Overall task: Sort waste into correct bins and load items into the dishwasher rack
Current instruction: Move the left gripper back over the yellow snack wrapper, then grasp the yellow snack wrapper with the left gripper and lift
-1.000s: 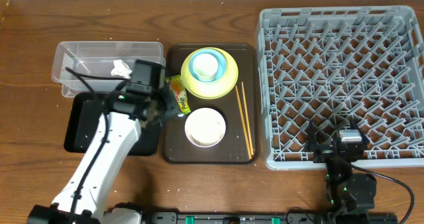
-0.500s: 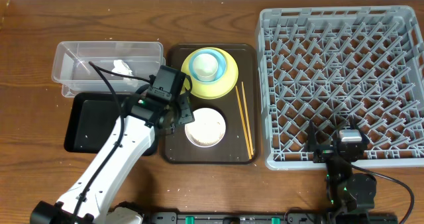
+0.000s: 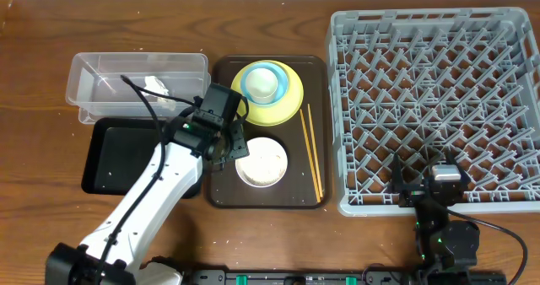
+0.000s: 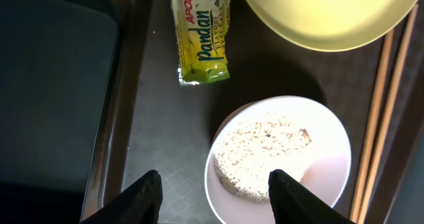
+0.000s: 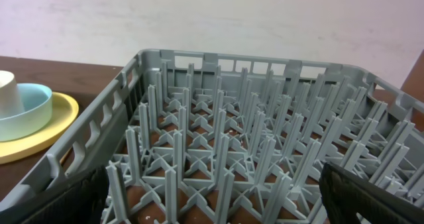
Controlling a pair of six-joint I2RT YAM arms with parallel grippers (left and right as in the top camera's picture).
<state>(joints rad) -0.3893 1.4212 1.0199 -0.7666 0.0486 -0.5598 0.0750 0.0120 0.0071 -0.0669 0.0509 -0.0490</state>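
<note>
Snack wrapper [image 4: 202,35] is seen top centre of left wrist view, on serving tray [image 4: 159,131]. Left gripper [image 4: 216,187] approx. half open, empty; right gripper [image 5: 218,204] wide open, empty. Waste sorting judged in hand; next, wrapper to be gripped.

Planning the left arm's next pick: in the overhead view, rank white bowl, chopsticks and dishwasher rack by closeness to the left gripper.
1. White bowl, just right of the left gripper.
2. Chopsticks, further right on the tray.
3. Dishwasher rack, far right.

Dark brown wooden table [image 3: 38,175], plain pale wall [image 5: 212,15] behind
</note>
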